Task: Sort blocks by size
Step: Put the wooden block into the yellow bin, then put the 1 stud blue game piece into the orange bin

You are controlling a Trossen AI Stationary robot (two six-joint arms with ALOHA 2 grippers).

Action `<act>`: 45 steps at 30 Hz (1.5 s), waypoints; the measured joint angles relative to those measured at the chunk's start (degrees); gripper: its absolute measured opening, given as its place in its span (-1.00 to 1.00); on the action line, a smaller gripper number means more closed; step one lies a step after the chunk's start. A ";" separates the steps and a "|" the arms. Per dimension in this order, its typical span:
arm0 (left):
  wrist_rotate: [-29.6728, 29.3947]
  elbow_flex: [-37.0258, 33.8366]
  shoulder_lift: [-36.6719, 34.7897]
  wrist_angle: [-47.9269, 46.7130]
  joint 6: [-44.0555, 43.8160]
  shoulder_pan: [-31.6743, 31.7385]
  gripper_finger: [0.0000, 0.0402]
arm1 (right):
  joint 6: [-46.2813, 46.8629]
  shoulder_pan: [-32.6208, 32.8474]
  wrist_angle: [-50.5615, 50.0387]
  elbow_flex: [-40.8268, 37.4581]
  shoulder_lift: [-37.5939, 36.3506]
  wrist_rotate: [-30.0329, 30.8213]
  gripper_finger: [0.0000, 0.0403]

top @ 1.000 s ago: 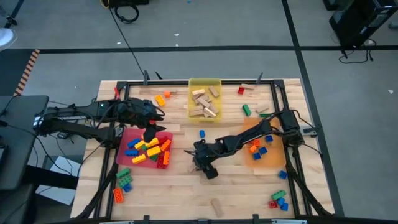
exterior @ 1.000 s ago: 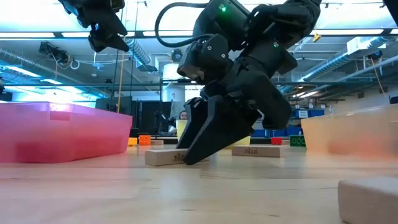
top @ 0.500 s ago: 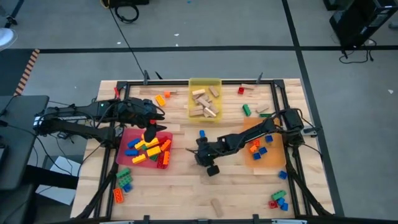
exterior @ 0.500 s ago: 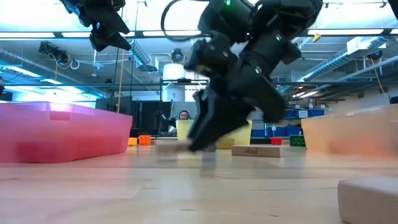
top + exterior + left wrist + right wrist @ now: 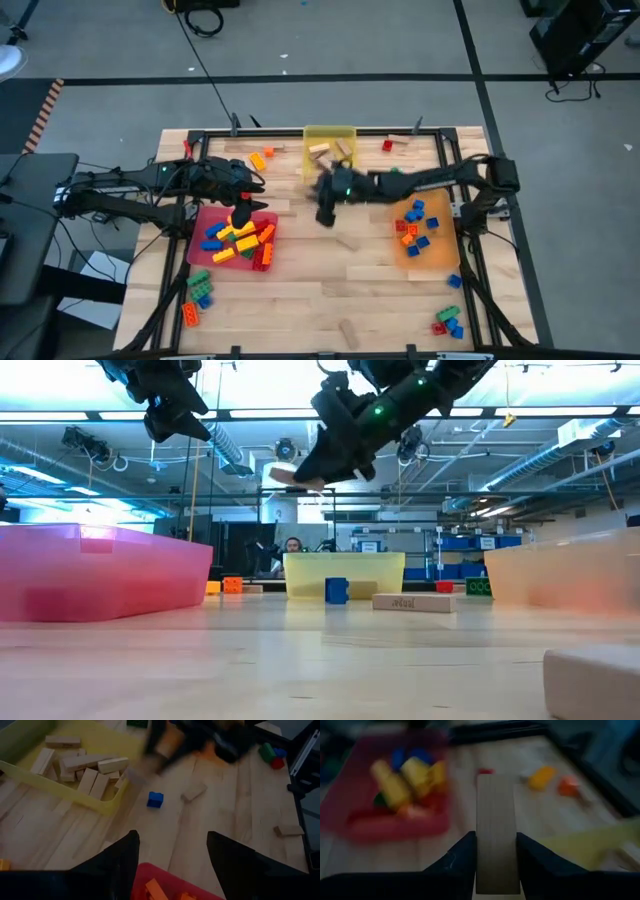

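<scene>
yellow tray (image 5: 329, 133) holds wooden blocks (image 5: 80, 767).

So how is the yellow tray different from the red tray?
The yellow tray holds plain tan wooden blocks; the red tray holds colourful studded bricks. The yellow tray sits at the middle of the table's far edge, while the red tray sits on the left side, under the left tool. The right tool, gripping a wooden block, is beside the yellow tray. Both are shallow, see-through plastic trays.
</scene>
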 joint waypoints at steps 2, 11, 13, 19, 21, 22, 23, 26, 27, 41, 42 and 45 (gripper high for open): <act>0.00 0.00 0.00 0.08 -0.01 0.00 0.20 | 3.63 -3.27 0.01 0.01 -1.17 -0.04 -0.39; -2.13 0.00 -0.01 3.13 -0.02 0.00 0.20 | 11.44 -14.96 -1.60 0.07 2.04 -4.17 -0.39; -2.61 0.00 -0.02 3.02 -0.04 0.00 0.20 | 11.43 -16.16 -2.92 0.05 3.69 -5.17 -0.38; -2.67 0.00 -0.02 2.89 -0.04 0.00 0.20 | 11.24 -17.94 -3.62 0.07 5.36 -7.35 -0.09; -2.67 0.00 -0.02 2.89 -0.04 0.00 0.20 | 10.56 -18.40 -3.85 0.07 4.86 -7.47 0.01; -2.67 0.00 -0.02 2.86 -0.04 0.00 0.20 | 10.54 -18.53 -3.75 0.07 4.55 -7.48 0.05; -2.72 0.00 -0.01 2.89 -0.07 0.00 0.20 | 10.60 -18.65 -3.64 0.07 4.23 -7.48 0.09; -5.05 0.00 0.01 2.86 -2.14 0.00 0.20 | 10.96 -18.90 -4.59 0.09 3.50 -8.23 0.19; -6.25 0.00 0.20 2.86 -2.87 -0.05 0.20 | 10.96 -18.90 -5.48 0.09 3.29 -8.99 0.22; -16.52 3.04 9.86 -5.10 -13.82 -10.29 0.07 | 26.13 -13.47 -39.09 0.11 -5.28 -10.15 0.22; -17.65 3.91 11.10 -7.14 -14.78 -11.33 0.05 | 27.89 -11.79 -40.73 0.11 -6.33 -7.60 0.22; -19.27 6.06 14.48 -11.26 -17.31 -14.20 -0.03 | 33.21 -5.94 -45.33 0.11 -9.69 0.43 0.22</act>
